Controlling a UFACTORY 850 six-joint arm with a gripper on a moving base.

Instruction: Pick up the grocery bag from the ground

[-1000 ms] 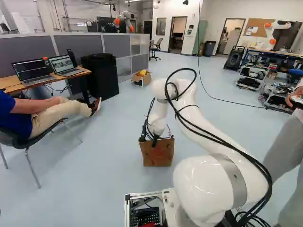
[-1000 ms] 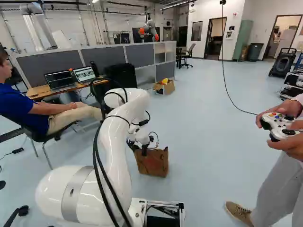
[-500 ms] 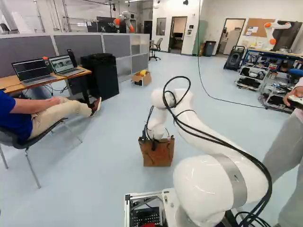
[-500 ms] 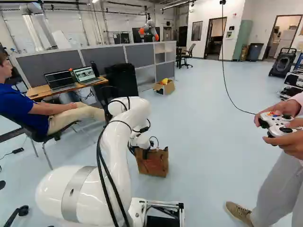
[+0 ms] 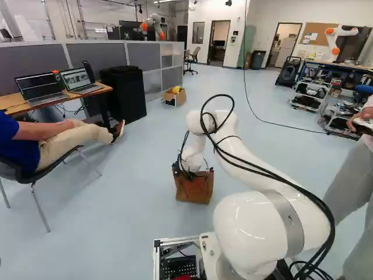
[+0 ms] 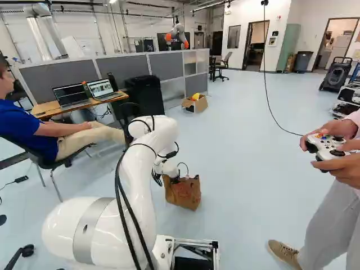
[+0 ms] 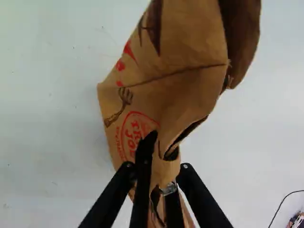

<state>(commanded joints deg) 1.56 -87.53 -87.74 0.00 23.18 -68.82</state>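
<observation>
With the black two-fingered tool [image 5: 190, 175], grasping the brown paper grocery bag with red and dark print [image 5: 194, 189] near its open top. In the wrist view, pinched from two sides within the tool [image 7: 160, 166], creased, and spreading out ahead of the fingers. In both base views, placed directly beneath the tool at the end of the white jointed arm [image 5: 256, 224], leaning slightly, low by the pale blue floor [image 5: 140, 192]. Impossible to tell whether resting on or just above that floor.
</observation>
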